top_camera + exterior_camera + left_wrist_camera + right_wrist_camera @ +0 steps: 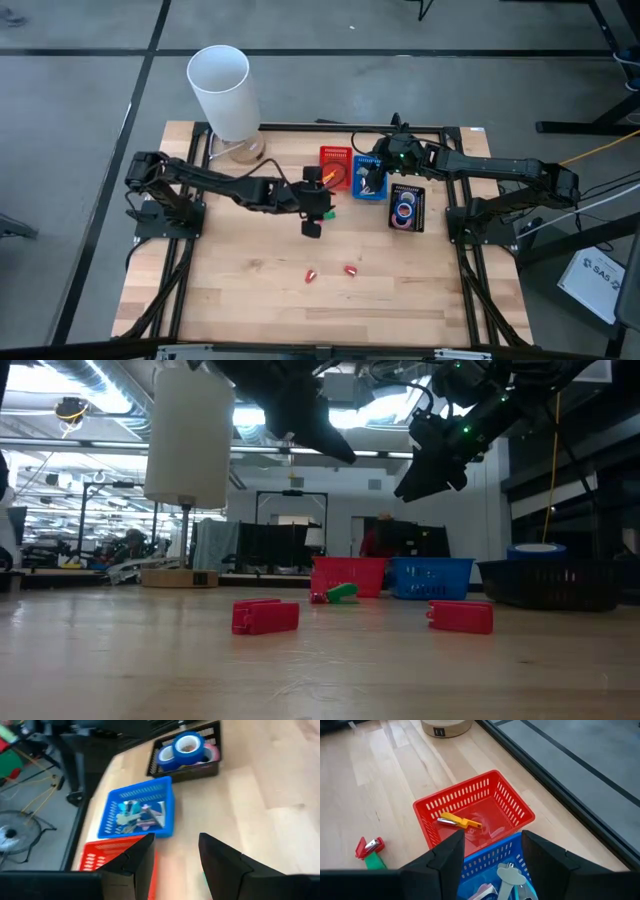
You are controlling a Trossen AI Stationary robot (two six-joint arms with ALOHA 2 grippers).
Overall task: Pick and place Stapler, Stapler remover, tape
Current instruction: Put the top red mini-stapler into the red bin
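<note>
Wooden tabletop (250, 290) fills the middle of my frame. At center, my left gripper (312, 228) hovers, fingers spread, empty. My right gripper (368, 186), spread, hangs over the blue basket (370, 190). Tape (404, 211) sits right of center in the black tray (407, 209).

From my overhead feed I see a pale wooden bench (250, 300) with a dark frame. A white cylindrical lamp (222, 92) on a round wooden base stands at its far left corner. Around the bench lies grey floor (80, 100) crossed by dark lines. A white sheet (597, 278) lies right of the bench.
</note>
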